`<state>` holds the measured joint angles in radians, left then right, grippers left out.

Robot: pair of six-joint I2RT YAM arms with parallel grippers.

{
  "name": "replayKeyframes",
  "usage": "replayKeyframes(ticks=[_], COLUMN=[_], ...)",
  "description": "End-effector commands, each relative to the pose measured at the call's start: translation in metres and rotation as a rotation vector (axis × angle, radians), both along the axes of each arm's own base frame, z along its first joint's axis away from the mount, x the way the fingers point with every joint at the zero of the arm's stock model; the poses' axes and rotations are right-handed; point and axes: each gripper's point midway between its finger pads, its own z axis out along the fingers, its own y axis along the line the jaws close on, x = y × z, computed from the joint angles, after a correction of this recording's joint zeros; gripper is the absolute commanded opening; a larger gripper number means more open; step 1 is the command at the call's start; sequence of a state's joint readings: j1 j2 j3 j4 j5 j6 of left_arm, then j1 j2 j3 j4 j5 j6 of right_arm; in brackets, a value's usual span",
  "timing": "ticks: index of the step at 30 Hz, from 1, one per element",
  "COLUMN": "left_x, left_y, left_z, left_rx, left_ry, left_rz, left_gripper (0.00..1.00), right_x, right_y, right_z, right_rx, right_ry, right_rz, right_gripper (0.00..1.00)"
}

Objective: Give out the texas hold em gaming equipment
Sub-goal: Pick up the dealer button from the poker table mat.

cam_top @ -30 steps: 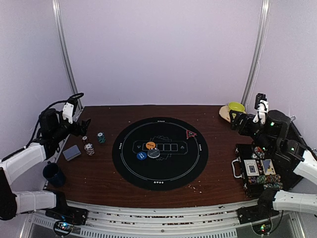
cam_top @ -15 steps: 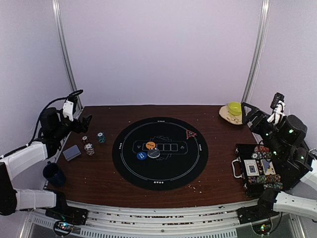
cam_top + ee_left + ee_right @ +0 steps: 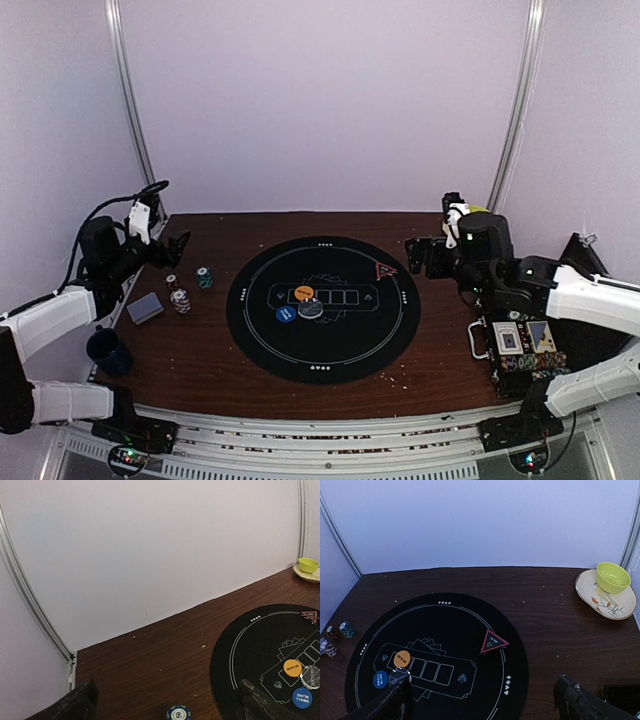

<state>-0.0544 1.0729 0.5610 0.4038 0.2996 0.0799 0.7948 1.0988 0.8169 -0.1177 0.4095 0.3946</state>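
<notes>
Note the right hand (image 3: 420,254), spread wide and empty, near the right rim of the black mat (image 3: 330,352). Note the left hand (image 3: 176,247), equally wide and empty, at far left. Locate the red triangle marker (image 3: 385,270) flat on the mat's right edge, and the chip stacks (image 3: 180,299) and card deck (image 3: 145,307) at left. Probably marker next: descend vertically, straddle two edges squarely, and close only at mat level.

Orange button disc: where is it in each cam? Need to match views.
Top external: orange button disc on the black mat, left of centre.
Left wrist: disc lower right, on the mat.
Right wrist: disc lower left, on the mat.
Shared landmark: red triangle marker.
</notes>
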Motion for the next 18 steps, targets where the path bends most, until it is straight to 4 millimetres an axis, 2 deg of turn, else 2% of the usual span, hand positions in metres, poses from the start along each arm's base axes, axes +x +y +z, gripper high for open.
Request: replayKeyframes(ticks=[1,9,14,15,18], left_x=[-0.001,-0.007,-0.023,-0.026,-0.032], left_y=[-0.01,-0.028,-0.049,-0.054,-0.071], left_z=[0.008,-0.004,-0.007,-0.008,-0.01], left_rx=[0.017,0.033,0.05,0.049,0.066], left_ry=[-0.052,-0.03,-0.03,-0.03,-0.02], left_rz=[-0.053,-0.17,-0.323,-0.352,-0.401], left_gripper=[0.98,0.98,0.98,0.98,0.98], right_x=[0.004,0.008,0.019,0.022,0.024], right_y=[0.026,0.104,0.149,0.157,0.163], right_z=[0.0,-0.018,-0.04,-0.049,-0.056], right_rx=[-0.077,-0.194,-0.271,-0.291,-0.264], right_ry=[0.009,0.036,0.07,0.09,0.118], right_rz=[0.028,0.188,0.233,0.234,0.206], right_gripper=[1.0,0.99,0.99,1.0,1.0])
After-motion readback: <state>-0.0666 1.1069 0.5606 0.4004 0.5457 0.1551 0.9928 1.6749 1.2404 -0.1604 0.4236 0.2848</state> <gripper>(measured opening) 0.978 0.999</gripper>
